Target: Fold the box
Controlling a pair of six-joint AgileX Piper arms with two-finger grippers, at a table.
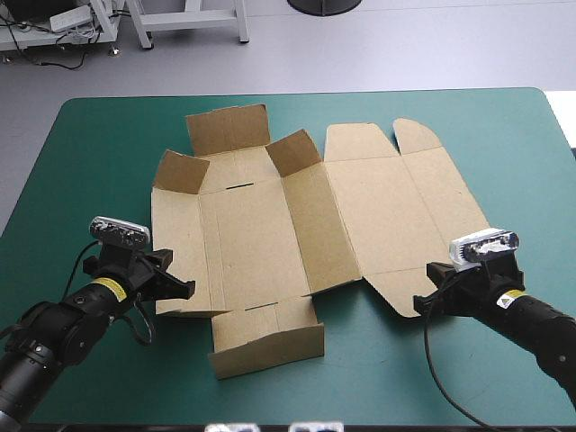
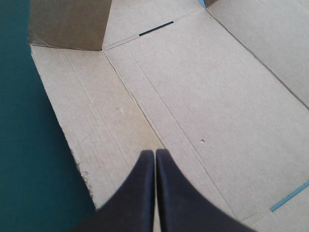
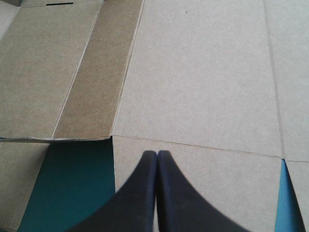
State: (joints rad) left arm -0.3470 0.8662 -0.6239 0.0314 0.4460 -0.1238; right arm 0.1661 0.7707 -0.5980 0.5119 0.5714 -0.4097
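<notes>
One box (image 1: 360, 207) lies spread, three far flaps raised; left gripper (image 1: 184, 290) and right gripper (image 1: 421, 303), both pressed together, sit at its near corners.

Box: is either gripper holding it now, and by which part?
Nothing is held: the left gripper and right gripper have their jaws shut over the box.

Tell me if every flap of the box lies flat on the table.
No, three flaps along the far edge of the box stand tilted up off the cover.
</notes>
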